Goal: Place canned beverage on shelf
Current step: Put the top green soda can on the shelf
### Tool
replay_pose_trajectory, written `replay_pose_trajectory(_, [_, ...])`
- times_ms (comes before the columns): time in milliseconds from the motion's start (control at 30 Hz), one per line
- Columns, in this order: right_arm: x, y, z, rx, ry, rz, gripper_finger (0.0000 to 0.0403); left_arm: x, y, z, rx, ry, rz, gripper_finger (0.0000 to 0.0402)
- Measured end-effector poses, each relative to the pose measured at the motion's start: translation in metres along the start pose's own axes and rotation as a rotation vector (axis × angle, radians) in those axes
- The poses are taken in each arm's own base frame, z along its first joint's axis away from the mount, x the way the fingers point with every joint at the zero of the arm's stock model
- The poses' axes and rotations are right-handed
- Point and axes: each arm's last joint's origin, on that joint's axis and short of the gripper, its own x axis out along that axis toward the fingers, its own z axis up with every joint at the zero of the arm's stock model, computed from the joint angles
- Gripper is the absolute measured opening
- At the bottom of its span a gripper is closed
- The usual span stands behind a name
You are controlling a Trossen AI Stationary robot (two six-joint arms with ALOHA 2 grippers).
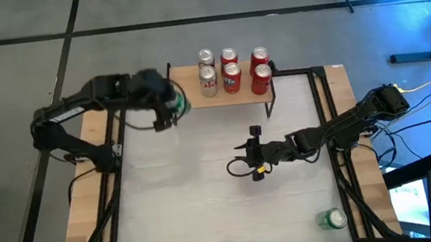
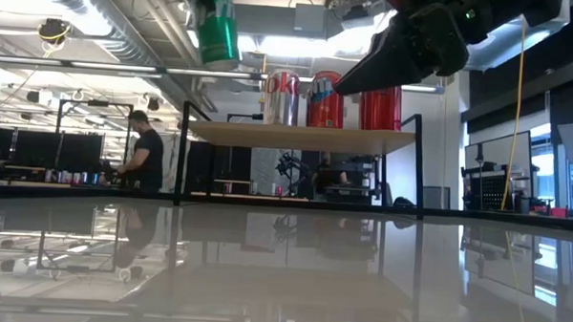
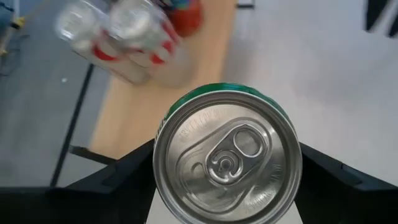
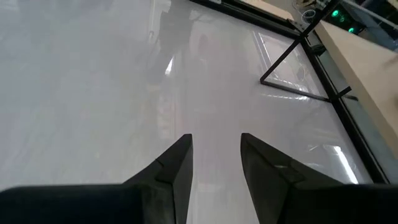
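The left gripper (image 1: 171, 103), fingers pinching the green can (image 3: 227, 155), holds it above the worktop (image 1: 207, 187) just beside the shelf (image 1: 193, 95) end carrying six cans (image 1: 232, 70), while the right gripper (image 1: 246, 165) hovers mid-worktop, fingers slightly spread and empty.

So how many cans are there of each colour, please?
Red cans: 4
Silver cans: 2
Green cans: 2, one held by the left gripper, one standing on the table
Total: 8
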Motion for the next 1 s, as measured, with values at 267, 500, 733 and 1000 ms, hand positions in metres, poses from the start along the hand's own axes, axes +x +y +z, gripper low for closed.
replay_pose_trajectory(267, [0.000,0.000,0.001,-0.014,-0.014,-0.002,0.0133,0.018,0.040,0.028,0.048,0.014,-0.009,0.0287])
replay_pose_trajectory(500, [0.000,0.000,0.001,-0.014,-0.013,-0.002,0.0133,0.049,0.080,0.033,0.042,0.086,0.000,0.0287])
replay_pose_trajectory(733, [0.000,0.000,0.001,-0.014,-0.014,-0.002,0.0133,0.081,0.118,0.022,-0.004,0.154,-0.008,0.0288])
replay_pose_trajectory(1000, [0.000,0.000,0.001,-0.014,-0.013,-0.002,0.0133,0.111,0.147,0.011,-0.065,0.159,-0.065,0.0288])
